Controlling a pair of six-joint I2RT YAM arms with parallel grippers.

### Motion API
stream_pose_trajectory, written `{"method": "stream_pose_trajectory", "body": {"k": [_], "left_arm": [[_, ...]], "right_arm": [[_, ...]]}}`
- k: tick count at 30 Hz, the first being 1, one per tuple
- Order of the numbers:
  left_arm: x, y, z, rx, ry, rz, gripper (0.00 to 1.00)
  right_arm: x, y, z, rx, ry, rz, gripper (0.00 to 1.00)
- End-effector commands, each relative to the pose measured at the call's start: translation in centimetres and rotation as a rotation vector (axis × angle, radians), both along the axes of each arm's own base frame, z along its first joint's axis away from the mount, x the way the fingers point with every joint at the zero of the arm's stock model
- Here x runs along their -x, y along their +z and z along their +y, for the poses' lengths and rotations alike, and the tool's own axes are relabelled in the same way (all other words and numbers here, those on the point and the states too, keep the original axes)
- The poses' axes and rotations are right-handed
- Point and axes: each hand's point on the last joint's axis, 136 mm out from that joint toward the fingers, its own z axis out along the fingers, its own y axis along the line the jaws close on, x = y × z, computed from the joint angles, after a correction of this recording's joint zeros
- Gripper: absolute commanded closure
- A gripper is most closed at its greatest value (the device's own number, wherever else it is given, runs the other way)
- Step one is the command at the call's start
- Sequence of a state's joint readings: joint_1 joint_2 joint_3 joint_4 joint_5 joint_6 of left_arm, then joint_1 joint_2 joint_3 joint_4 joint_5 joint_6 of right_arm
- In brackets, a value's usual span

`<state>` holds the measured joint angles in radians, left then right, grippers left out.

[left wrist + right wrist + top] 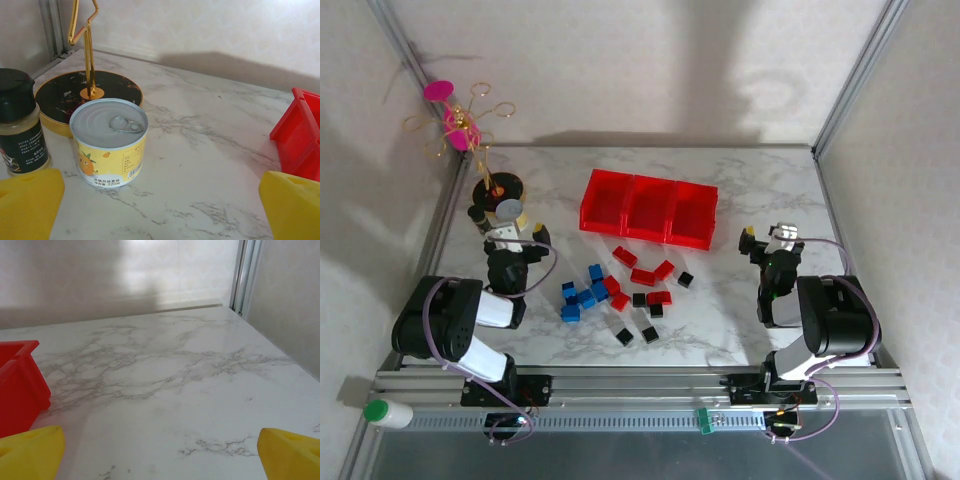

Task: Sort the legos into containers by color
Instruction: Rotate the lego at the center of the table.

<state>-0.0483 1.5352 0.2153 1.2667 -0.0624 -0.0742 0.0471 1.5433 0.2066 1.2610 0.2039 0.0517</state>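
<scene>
Right now the legos (642, 276) lie loose on the marble table (740, 320), a scatter of red, blue and black bricks between the two arms and just on the near side of the containers (650, 235). The blue bricks (586, 297) bunch at the left of the scatter, the red bricks (663, 269) sit mostly nearest the bins, and the black bricks (623, 337) lie along the near and right edges. The three red bins stand joined in a row near the middle of the table, a little towards the back. The left claw (505, 222) hangs low over the left side with its jaws spread wide and nothing between them. From its own camera the yellow fingers (25, 205) frame a small pull-tab can (109, 145), with a dark-capped spice jar (20, 130) just beside it and the round black base (75, 95) of a gold wire stand close behind. The right claw (768, 237) hovers over bare marble to the right of the bins, equally wide open and holding nothing. A white bottle (388, 412) with a green cap lies on the frame at the near left corner.
</scene>
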Motion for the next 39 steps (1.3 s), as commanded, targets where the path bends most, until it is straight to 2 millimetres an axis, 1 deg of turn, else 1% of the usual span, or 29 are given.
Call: {"method": "stream_pose_trajectory", "body": {"k": [1, 33, 36, 39], "left_arm": [[-0.5, 0.8, 0.0, -0.006, -0.011, -0.024, 0.01], [-0.4, 0.8, 0.0, -0.007, -0.009, -0.025, 0.01], [-1.0, 1.3, 0.3, -0.009, 0.013, -0.007, 0.01], [-1.7, 2.0, -0.1, -0.005, -0.002, 0.043, 0.01]], "right_arm": [[-0.3, 1.1, -0.1, 0.006, 0.007, -0.042, 0.01], [-0.2, 1.1, -0.1, 0.007, 0.006, -0.045, 0.01], [-0.3, 1.4, 0.0, 0.009, 0.012, -0.045, 0.01], [-0.3, 2.0, 0.1, 0.011, 0.017, -0.044, 0.01]]}}
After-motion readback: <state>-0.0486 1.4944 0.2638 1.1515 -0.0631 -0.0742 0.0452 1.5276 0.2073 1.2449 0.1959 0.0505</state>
